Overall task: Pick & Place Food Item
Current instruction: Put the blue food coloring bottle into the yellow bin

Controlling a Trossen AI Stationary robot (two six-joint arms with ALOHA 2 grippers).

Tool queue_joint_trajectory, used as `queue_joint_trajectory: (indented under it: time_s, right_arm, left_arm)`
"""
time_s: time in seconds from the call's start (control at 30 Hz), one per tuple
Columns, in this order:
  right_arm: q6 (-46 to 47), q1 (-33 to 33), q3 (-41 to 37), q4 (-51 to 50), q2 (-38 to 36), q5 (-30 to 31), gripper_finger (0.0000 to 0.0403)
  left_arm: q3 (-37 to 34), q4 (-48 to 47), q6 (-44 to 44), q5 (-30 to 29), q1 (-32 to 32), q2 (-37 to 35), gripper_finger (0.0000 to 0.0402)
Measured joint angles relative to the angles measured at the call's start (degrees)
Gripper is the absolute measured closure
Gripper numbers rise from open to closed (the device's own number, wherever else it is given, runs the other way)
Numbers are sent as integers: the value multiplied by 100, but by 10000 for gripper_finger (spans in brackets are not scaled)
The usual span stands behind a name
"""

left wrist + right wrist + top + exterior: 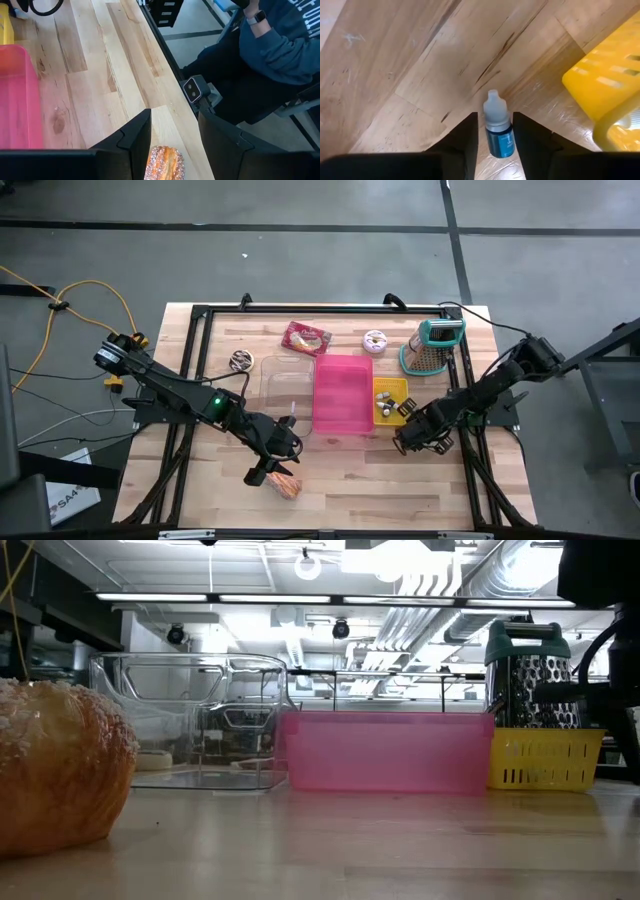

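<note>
A sugar-crusted pastry [286, 486] lies on the table near its front edge and fills the left of the low view [55, 770]. My left gripper [268, 472] hangs open above it. The left wrist view shows the pastry [165, 162] below the gap between the fingers [175, 125], untouched. My right gripper [412, 442] points down just in front of the yellow basket [390, 400]. Its open fingers [495, 135] stand close on either side of a small blue dropper bottle [499, 131] that lies on the table. My right gripper comes from above, with its fingers beside the bottle's blue body [501, 142] and lying along it. One finger [527, 140] is right at the body, and I cannot tell whether it touches. A narrow gap shows at the other finger. The bottle lies flat on the wood.
A pink bin [343, 393] stands mid-table with a clear container [285, 385] on its left. A grater [432, 345], a wrapped snack [305, 337] and a small round white object stand at the back. A person [270, 50] sits beyond the table's near edge.
</note>
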Motion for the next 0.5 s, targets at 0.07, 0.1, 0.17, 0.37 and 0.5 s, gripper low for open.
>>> queue_joint_trajectory:
  time_s: [0.07,0.1,0.17,0.37,0.5]
  right_arm:
    - [0,0,0,2,0,-2,300]
    - [0,0,0,2,0,-2,304]
    - [0,0,0,10,0,-4,308]
    - [0,0,0,46,0,-7,312]
    - [0,0,0,48,0,-9,315]
  left_arm:
    - [0,0,0,-2,0,0,242]
    - [0,0,0,-2,0,0,242]
    - [0,0,0,0,0,0,242]
    - [0,0,0,0,0,0,242]
    - [0,0,0,-2,0,2,242]
